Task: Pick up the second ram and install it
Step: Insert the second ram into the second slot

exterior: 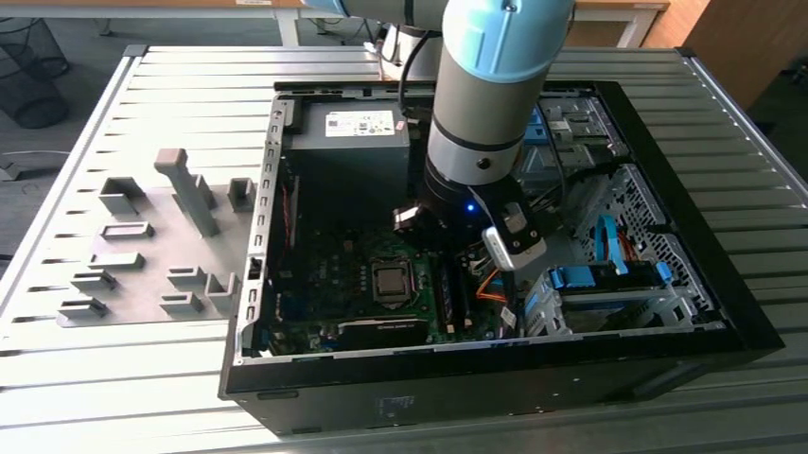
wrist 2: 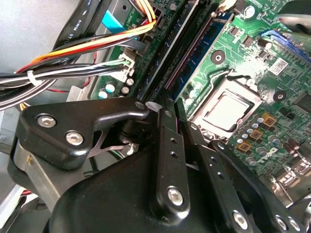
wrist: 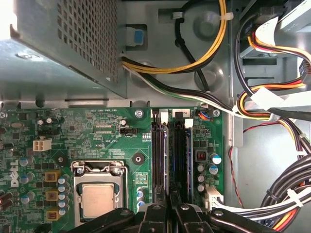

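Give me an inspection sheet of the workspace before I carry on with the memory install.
Surface: slatted metal table carrying the open computer case.
Job's things: memory slots beside the processor socket. Dark sticks seem to stand in them, and the second ram cannot be singled out.
Clutter: grey fixture tray on the table, on the exterior view's left of the case.
Tool: tool inside the case, low over one end of the memory slots.
Cables: coloured wire bundles run beside the board, apart from the slots.
Surroundings: wire bin on the floor.
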